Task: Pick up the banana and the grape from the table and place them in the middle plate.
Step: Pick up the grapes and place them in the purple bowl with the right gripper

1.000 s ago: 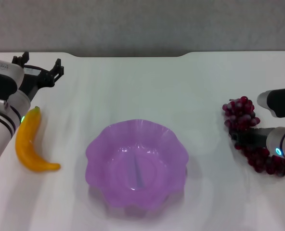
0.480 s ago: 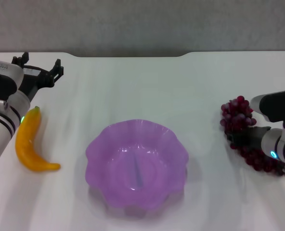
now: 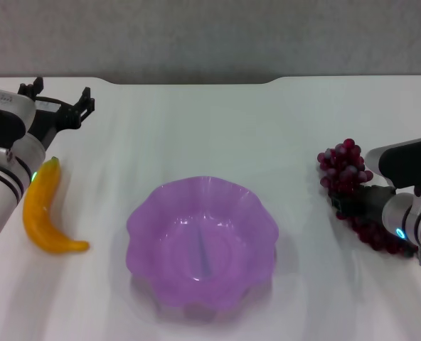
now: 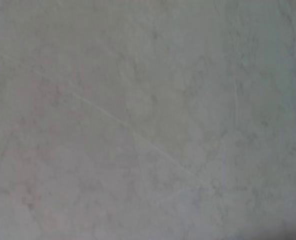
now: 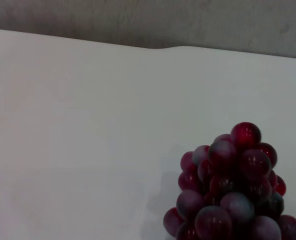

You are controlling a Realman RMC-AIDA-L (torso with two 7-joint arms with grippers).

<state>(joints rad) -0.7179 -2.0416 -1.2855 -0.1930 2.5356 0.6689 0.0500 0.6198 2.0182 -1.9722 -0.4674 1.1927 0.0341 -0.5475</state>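
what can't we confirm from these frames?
- Right end effector: head view, arm body and the grape hide the fingers; the right wrist view doesn't show them either. Grip unconfirmed.
- Grape's near end: head view, behind the right arm; right wrist view, cut off by the frame edge.
- Left wrist view: only blurred wall.
- Banana: upper edge partly behind the left arm, head view.

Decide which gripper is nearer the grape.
Right. The right gripper is at the grape, seemingly gripping its middle; the left gripper hangs across the table beyond the banana.
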